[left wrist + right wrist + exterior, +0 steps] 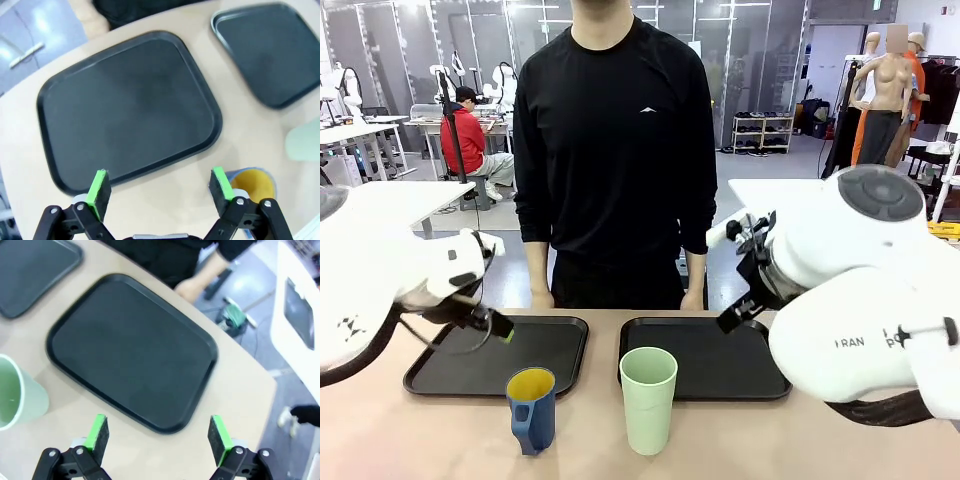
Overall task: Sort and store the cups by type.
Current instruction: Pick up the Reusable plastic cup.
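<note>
Standing on the table (420,440), the mug (531,410) fronts the left tray (470,365), the tumbler (648,400) the right tray (720,365); left gripper (160,182) and right gripper (157,432) hover, fingers apart.

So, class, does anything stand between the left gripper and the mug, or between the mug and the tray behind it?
Nothing visible does. The left gripper hangs open near the mug, only table between them; the tray behind holds nothing.
</note>
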`<state>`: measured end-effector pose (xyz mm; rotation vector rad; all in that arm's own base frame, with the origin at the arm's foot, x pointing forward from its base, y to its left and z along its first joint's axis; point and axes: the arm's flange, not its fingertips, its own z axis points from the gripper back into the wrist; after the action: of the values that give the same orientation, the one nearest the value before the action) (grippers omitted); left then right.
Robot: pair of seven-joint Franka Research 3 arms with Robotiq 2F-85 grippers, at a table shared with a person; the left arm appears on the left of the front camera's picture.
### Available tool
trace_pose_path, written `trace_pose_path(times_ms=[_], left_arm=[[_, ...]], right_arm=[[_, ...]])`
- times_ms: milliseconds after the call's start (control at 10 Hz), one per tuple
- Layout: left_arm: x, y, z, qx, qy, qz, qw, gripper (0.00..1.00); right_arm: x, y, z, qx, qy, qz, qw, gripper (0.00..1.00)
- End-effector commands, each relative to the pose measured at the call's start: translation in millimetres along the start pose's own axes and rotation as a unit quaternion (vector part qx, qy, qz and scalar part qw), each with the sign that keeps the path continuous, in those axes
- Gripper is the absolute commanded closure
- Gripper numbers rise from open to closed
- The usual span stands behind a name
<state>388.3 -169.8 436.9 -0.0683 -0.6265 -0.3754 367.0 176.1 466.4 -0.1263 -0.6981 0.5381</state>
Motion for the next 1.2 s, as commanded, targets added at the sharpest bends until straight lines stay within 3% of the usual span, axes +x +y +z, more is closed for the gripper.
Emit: trace_pose_path(times_ms=[0,100,600,800,1100], left_arm=[[12.6,-28.6,30.5,0.039,-0.003,0.088,0.995,0.00],[14.4,-35.4,38.6,0.043,0.001,0.105,0.994,0.00],[11.0,-41.3,48.7,0.021,0.001,0.075,0.997,0.00],[14.7,-13.1,52.5,0.054,0.000,0.068,0.996,0.00],[12.6,55.6,40.3,0.077,0.020,0.064,0.995,0.00]], right_arm=[[19.4,23.2,31.5,-0.058,0.029,-0.065,0.996,0.00],[22.1,26.9,41.7,-0.061,0.023,-0.078,0.995,0.00],[19.9,25.6,52.2,-0.056,0.003,-0.052,0.997,0.00],[14.1,-3.2,47.1,-0.044,-0.003,-0.053,0.998,0.00],[3.8,-65.2,14.2,-0.058,0.034,-0.102,0.993,0.00]])
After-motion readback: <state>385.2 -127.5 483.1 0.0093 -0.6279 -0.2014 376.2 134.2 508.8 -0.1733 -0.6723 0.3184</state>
